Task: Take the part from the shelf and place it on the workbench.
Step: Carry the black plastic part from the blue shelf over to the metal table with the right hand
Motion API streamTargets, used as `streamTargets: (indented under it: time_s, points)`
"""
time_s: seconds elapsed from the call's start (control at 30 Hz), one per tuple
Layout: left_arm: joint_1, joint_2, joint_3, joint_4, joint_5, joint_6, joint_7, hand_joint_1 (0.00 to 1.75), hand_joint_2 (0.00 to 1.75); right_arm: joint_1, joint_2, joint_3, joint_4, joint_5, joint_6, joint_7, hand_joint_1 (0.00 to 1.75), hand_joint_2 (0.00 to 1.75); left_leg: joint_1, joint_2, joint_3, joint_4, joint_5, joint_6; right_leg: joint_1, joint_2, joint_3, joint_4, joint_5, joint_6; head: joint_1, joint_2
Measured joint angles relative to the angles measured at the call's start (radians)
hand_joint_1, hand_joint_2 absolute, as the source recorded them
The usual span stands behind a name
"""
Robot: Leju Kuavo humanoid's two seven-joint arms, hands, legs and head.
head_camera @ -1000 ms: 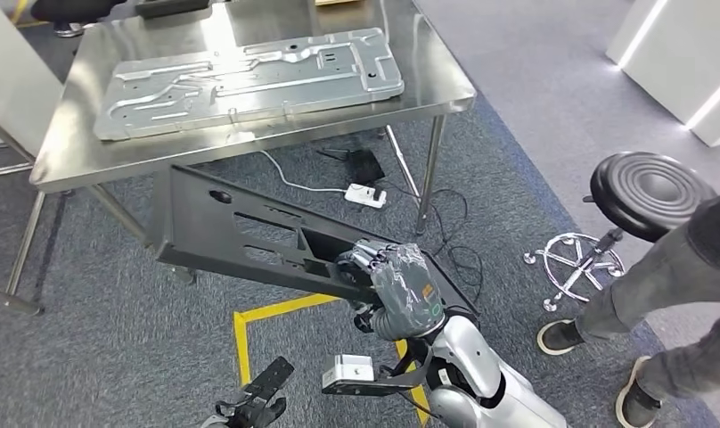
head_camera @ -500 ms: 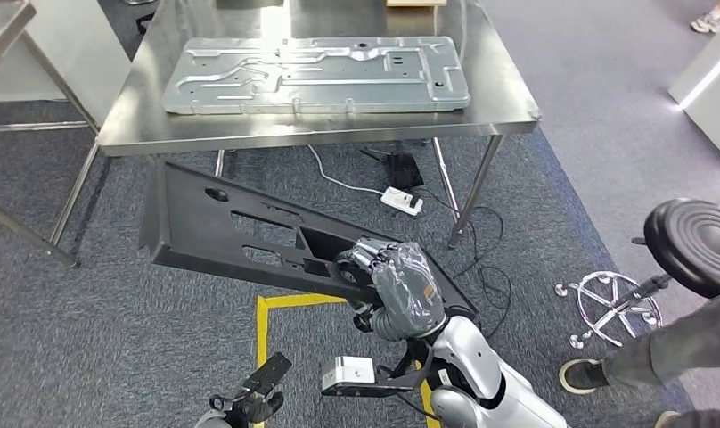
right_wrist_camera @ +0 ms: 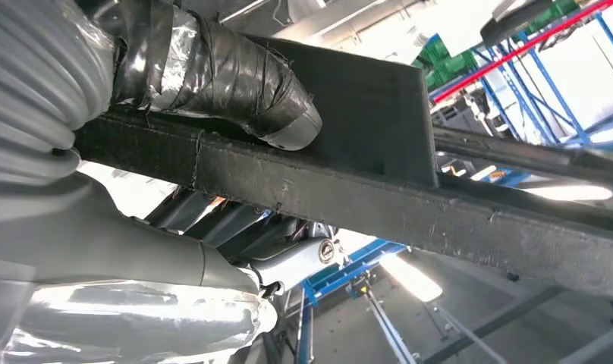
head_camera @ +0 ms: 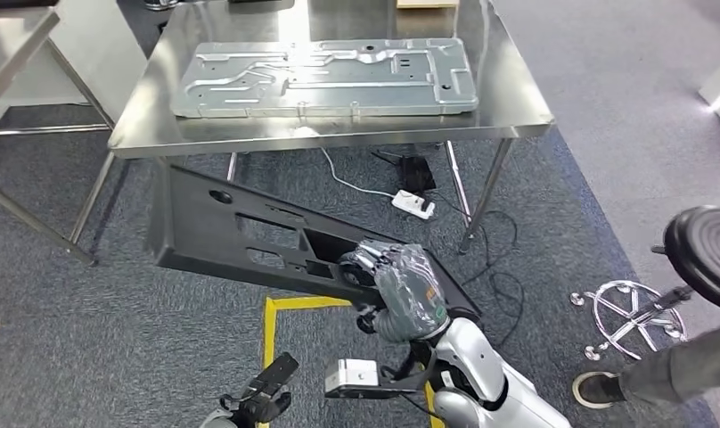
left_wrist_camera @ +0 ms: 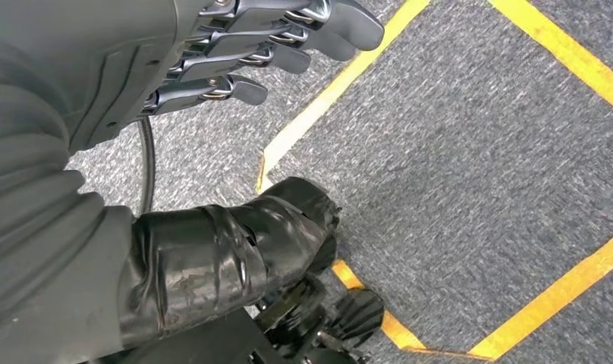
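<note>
The part is a long black plastic panel point(head_camera: 241, 234) with cut-outs, held roughly level over the carpet in front of the steel workbench point(head_camera: 517, 107). My right hand point(head_camera: 401, 285) grips its near right end, fingers through an opening; in the right wrist view the taped thumb point(right_wrist_camera: 235, 76) lies over the panel's black edge point(right_wrist_camera: 440, 212). My left hand point(head_camera: 263, 397) hangs low at the bottom of the head view, and in the left wrist view its fingers point(left_wrist_camera: 281, 45) are spread over the floor with nothing in them.
A large stamped metal sheet point(head_camera: 325, 76) covers part of the workbench top. Cables and a white power strip point(head_camera: 413, 205) lie under the bench. A black stool point(head_camera: 706, 254) and a person's leg and shoe point(head_camera: 659, 374) are at the right. Yellow floor tape point(head_camera: 272, 339) runs below me.
The camera has turned and the whole scene has slid right, bringing the workbench square in front. The panel stays in my right hand the same way.
</note>
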Motion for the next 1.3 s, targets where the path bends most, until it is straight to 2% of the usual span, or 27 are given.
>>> streamTargets:
  time_s: [0.07,0.1,0.13,0.17,0.2,0.27,0.33,0.43,0.5,0.57,0.6,0.63,0.67,0.7,0.73,0.77,0.83,0.9,0.97,1.0,1.07,1.1,1.13,1.17,1.23,1.27,1.3]
  points:
    - [0.001,0.0,0.0,0.0,0.0,-0.003,0.001,0.0,1.75,0.0,0.0,0.0,0.0,0.0,0.0,0.0,1.75,1.75,0.005,0.003,-0.061,0.119,-0.045,-0.009,0.001,-0.001,0.001,0.0,-0.002,-0.004,-0.003,0.0]
    - [0.003,0.0,0.0,0.0,0.0,-0.005,0.002,0.0,1.75,0.0,0.0,0.0,0.0,0.0,0.0,0.0,1.75,1.75,0.007,0.004,-0.078,0.148,-0.046,-0.011,0.001,-0.001,0.001,0.0,-0.003,-0.004,-0.003,0.0]
    - [0.004,0.0,0.0,0.0,0.0,-0.007,0.003,0.0,1.75,0.0,0.0,0.0,0.0,0.0,0.0,0.0,1.75,1.75,0.008,0.005,-0.078,0.142,-0.029,-0.012,0.001,-0.001,0.003,0.0,-0.004,-0.005,-0.004,0.0]
    - [0.005,0.0,0.0,0.0,0.0,-0.008,0.003,0.0,1.75,0.0,0.0,0.0,0.001,0.0,0.0,0.0,1.75,1.75,0.009,0.006,-0.06,0.099,0.003,-0.01,0.001,-0.001,0.006,0.0,-0.006,-0.004,-0.004,0.0]
    - [0.005,0.001,0.0,0.0,0.0,-0.008,0.004,0.0,1.75,0.0,0.0,0.0,0.001,0.0,0.0,0.0,1.75,1.75,0.009,0.006,-0.029,0.031,0.038,-0.007,0.001,-0.001,0.01,0.0,-0.009,-0.002,-0.004,0.0]
    - [0.003,0.001,0.0,0.0,0.0,-0.008,0.004,0.0,1.75,-0.001,0.0,0.0,0.001,0.0,0.0,0.0,1.75,1.75,0.005,0.007,0.025,-0.078,0.073,0.003,0.003,-0.001,0.014,-0.001,-0.013,0.004,-0.003,0.0]
    - [0.002,0.001,0.0,0.0,0.0,-0.009,0.004,0.0,1.75,-0.002,0.0,0.0,0.001,0.0,-0.001,0.0,1.75,1.75,-0.001,0.005,0.041,-0.108,0.069,0.012,0.005,-0.001,0.014,-0.006,-0.015,0.014,-0.002,0.0]
    - [0.003,0.001,0.0,0.0,0.0,-0.009,0.005,0.0,1.75,-0.003,0.0,-0.001,0.0,0.0,-0.001,0.0,1.75,1.75,0.004,0.005,0.053,-0.126,0.071,0.029,0.005,-0.002,0.017,-0.001,-0.026,0.029,-0.001,0.0]
    - [0.001,0.001,0.0,0.0,0.0,-0.01,0.006,0.0,1.75,-0.005,0.0,-0.002,0.0,-0.002,0.0,0.0,1.75,1.75,0.007,0.006,0.065,-0.138,0.073,0.04,0.005,-0.001,-0.021,0.081,-0.071,0.032,0.001,0.0]
    - [0.0,0.0,0.0,0.0,0.0,-0.011,0.007,0.0,1.75,-0.003,0.0,-0.002,0.0,-0.003,0.0,0.0,1.75,1.75,0.004,0.005,0.069,-0.139,0.069,0.049,0.006,0.0,-0.091,0.212,-0.119,0.032,0.003,0.0]
    - [0.001,0.0,0.0,0.0,0.0,-0.012,0.007,0.0,1.75,-0.001,-0.001,-0.002,0.001,-0.003,0.001,0.001,1.75,1.75,0.003,0.005,0.071,-0.138,0.067,0.05,0.006,0.0,-0.118,0.253,-0.123,0.032,0.004,0.0]
    - [0.002,0.0,0.0,0.0,-0.001,-0.012,0.008,0.0,1.75,0.001,-0.001,-0.002,0.001,-0.003,0.001,0.001,1.75,1.75,0.002,0.003,0.072,-0.136,0.064,0.051,0.006,0.0,-0.127,0.256,-0.107,0.032,0.004,0.0]
    - [0.002,0.0,0.0,0.0,-0.001,-0.012,0.008,0.0,1.75,0.002,-0.001,-0.002,0.001,-0.004,0.001,0.001,1.75,1.75,0.002,0.002,0.075,-0.133,0.06,0.05,0.006,0.0,-0.118,0.222,-0.074,0.031,0.004,0.0]
    - [0.002,0.0,0.0,0.0,-0.001,-0.013,0.008,0.0,1.75,0.002,-0.002,-0.002,0.001,-0.004,0.001,0.002,1.75,1.75,0.002,0.0,0.077,-0.129,0.055,0.048,0.006,0.0,-0.094,0.16,-0.032,0.029,0.004,0.0]
    - [0.001,0.0,0.0,0.0,-0.001,-0.013,0.008,0.0,1.75,0.001,-0.002,-0.002,0.001,-0.004,0.001,0.001,1.75,1.75,0.0,-0.002,0.078,-0.123,0.049,0.045,0.007,0.0,-0.068,0.097,-0.002,0.027,0.004,0.0]
    - [0.0,0.0,0.0,0.0,-0.001,-0.014,0.008,0.0,1.75,0.0,-0.002,-0.002,0.001,-0.005,0.001,0.001,1.75,1.75,-0.001,-0.004,0.077,-0.117,0.044,0.041,0.008,0.001,-0.045,0.047,0.016,0.024,0.004,0.0]
    - [-0.001,-0.001,0.0,0.0,-0.001,-0.015,0.008,0.0,1.75,0.0,-0.002,-0.003,0.001,-0.006,0.001,0.001,1.75,1.75,-0.004,-0.005,0.073,-0.111,0.039,0.032,0.011,0.003,-0.028,0.008,0.016,0.02,0.002,0.0]
    - [-0.002,-0.001,0.0,0.0,-0.002,-0.016,0.008,0.0,1.75,0.001,-0.003,-0.003,0.0,-0.006,0.002,0.002,1.75,1.75,-0.003,-0.005,0.071,-0.111,0.036,0.023,0.01,0.004,-0.025,0.001,0.015,0.014,0.002,0.0]
    - [-0.003,-0.001,0.0,0.0,-0.003,-0.017,0.008,0.0,1.75,0.0,-0.003,-0.003,0.0,-0.006,0.002,0.002,1.75,1.75,-0.001,-0.002,0.06,-0.081,0.017,0.011,0.005,0.004,-0.017,-0.004,0.015,0.005,-0.002,0.0]
    - [-0.004,-0.002,0.0,0.0,-0.004,-0.017,0.008,0.0,1.75,-0.001,-0.003,-0.003,-0.001,-0.006,0.002,0.002,1.75,1.75,0.001,0.0,0.04,-0.038,-0.005,0.004,0.003,0.003,-0.013,-0.005,0.013,0.0,-0.004,0.0]
    - [-0.004,-0.002,0.0,0.0,-0.005,-0.018,0.008,0.0,1.75,-0.001,-0.003,-0.003,-0.002,-0.006,0.004,0.002,1.75,1.75,0.008,0.003,-0.024,0.085,-0.052,-0.007,0.002,0.001,-0.008,-0.006,0.009,-0.006,-0.009,0.0]
    - [-0.003,-0.002,0.0,0.0,-0.006,-0.018,0.008,0.0,1.75,-0.001,-0.003,-0.003,-0.002,-0.006,0.004,0.002,1.75,1.75,0.011,0.004,-0.055,0.135,-0.062,-0.01,0.002,0.001,-0.007,-0.005,0.007,-0.007,-0.009,0.0]
    - [-0.002,-0.002,0.0,0.0,-0.006,-0.019,0.008,0.0,1.75,0.0,-0.003,-0.003,-0.002,-0.006,0.005,0.003,1.75,1.75,0.013,0.005,-0.071,0.152,-0.055,-0.012,0.002,0.002,-0.004,-0.005,0.005,-0.007,-0.009,0.0]
    - [-0.001,-0.002,0.0,0.0,-0.006,-0.019,0.008,0.0,1.75,0.0,-0.003,-0.003,-0.002,-0.006,0.005,0.004,1.75,1.75,0.014,0.006,-0.07,0.135,-0.03,-0.012,0.001,0.003,-0.001,-0.005,0.002,-0.006,-0.009,0.0]
    - [-0.002,-0.002,0.0,0.0,-0.006,-0.02,0.008,0.0,1.75,0.001,-0.003,-0.003,-0.002,-0.006,0.007,0.006,1.75,1.75,0.015,0.007,-0.021,0.014,0.045,-0.009,0.0,0.004,0.009,-0.005,-0.006,0.0,-0.009,0.0]
    - [-0.003,-0.002,0.0,0.0,-0.006,-0.02,0.008,0.0,1.75,0.001,-0.003,-0.003,-0.003,-0.006,0.008,0.006,1.75,1.75,0.013,0.007,0.007,-0.046,0.068,-0.006,0.001,0.005,0.013,-0.005,-0.01,0.004,-0.009,0.0]
    - [-0.004,-0.003,0.0,0.0,-0.006,-0.02,0.008,0.0,1.75,0.0,-0.003,-0.003,-0.003,-0.006,0.01,0.008,1.75,1.75,0.01,0.007,0.027,-0.087,0.078,-0.002,0.002,0.005,0.016,-0.006,-0.013,0.01,-0.008,0.0]
